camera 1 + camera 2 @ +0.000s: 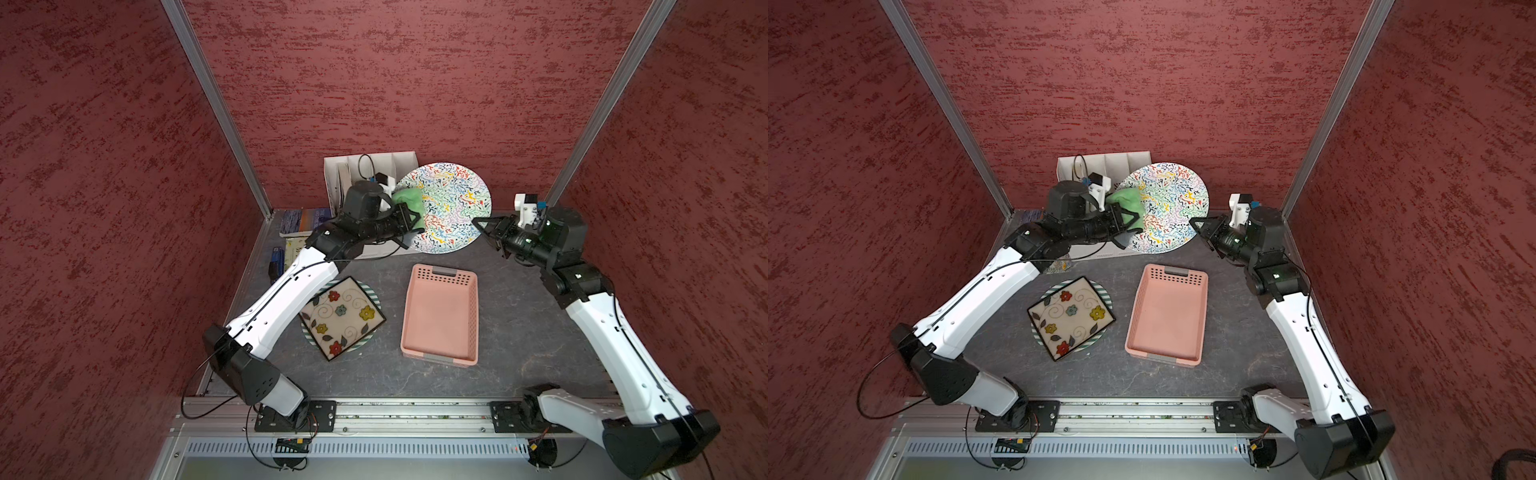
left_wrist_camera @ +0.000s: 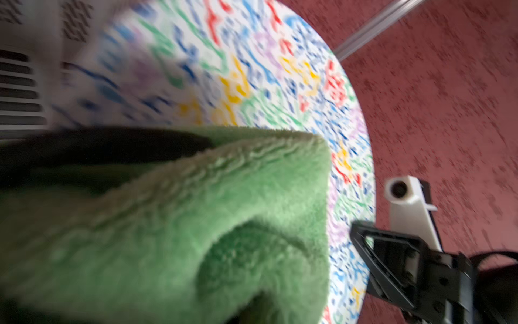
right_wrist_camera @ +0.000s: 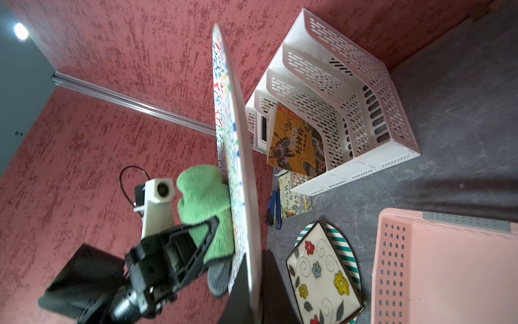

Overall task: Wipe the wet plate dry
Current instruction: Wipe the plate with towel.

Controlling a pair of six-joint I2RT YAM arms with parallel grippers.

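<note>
A round plate [image 1: 453,208] [image 1: 1169,208] with coloured squiggles stands nearly upright above the back of the table. My right gripper [image 1: 478,223] [image 3: 255,294] is shut on its rim, one finger on each face. A green cloth [image 1: 409,199] [image 3: 201,196] lies pressed against the patterned face of the plate [image 2: 252,70], near its left edge in both top views. My left gripper [image 1: 415,222] is shut on that cloth [image 2: 196,210], which hides its fingertips in the left wrist view.
A pink basket [image 1: 440,316] sits mid-table. Left of it a square floral plate [image 1: 340,318] rests on a striped round one. A white file rack [image 1: 399,160] with books stands behind the left arm, and more books [image 1: 303,220] lie by the left wall.
</note>
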